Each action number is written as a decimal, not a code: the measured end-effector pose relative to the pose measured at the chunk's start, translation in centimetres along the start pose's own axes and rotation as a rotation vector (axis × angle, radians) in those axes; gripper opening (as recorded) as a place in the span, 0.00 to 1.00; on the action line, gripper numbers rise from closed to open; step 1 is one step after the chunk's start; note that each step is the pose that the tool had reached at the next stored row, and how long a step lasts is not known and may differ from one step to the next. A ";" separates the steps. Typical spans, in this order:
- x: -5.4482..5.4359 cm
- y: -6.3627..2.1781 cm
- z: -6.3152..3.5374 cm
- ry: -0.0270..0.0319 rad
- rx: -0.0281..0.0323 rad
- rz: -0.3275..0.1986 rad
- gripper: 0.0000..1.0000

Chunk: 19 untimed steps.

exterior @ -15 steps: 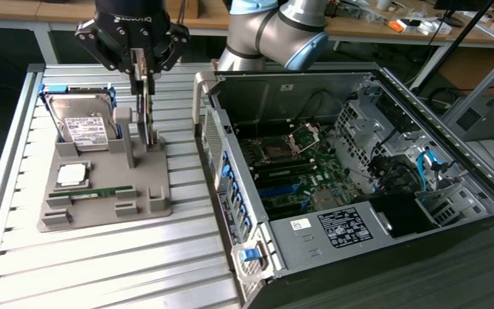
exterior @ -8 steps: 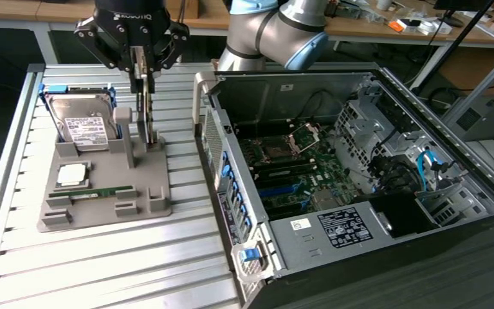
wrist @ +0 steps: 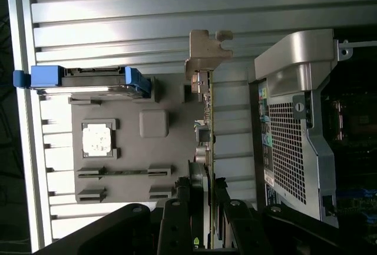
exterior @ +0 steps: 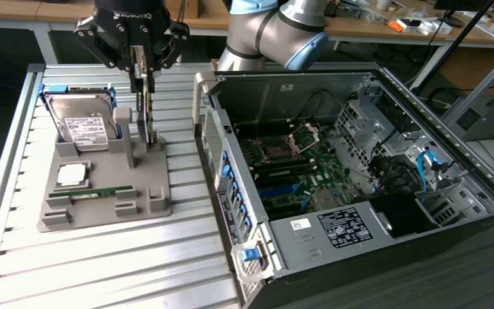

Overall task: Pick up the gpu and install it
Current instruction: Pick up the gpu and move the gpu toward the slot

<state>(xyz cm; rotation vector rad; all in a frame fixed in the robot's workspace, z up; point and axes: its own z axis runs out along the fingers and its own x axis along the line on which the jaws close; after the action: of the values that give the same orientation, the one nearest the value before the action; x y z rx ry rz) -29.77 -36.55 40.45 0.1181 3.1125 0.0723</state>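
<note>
Gripper point(exterior: 141, 67) sits in the upper left of the exterior view, its jaws closed partway on the top edge of the gpu point(exterior: 150, 116). The gpu stands upright on edge in a gray holder point(exterior: 101, 206) on the table point(exterior: 144, 270), beside the open computer case point(exterior: 273, 87).

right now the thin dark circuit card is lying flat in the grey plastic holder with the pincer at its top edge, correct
Not flat: the exterior view shows the thin dark circuit card standing upright on its edge in the grey plastic holder, with the pincer at its top edge.
</note>
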 end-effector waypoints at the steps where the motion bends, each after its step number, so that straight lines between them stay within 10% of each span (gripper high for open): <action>1: 0.0 -0.01 -0.04 0.0000 -0.0001 0.000 0.27; 19: 0.0 -0.08 -0.74 0.0000 -0.0001 0.000 0.27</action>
<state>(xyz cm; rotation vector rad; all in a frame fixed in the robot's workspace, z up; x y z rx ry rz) -29.77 -36.67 41.18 0.1181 3.1125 0.0724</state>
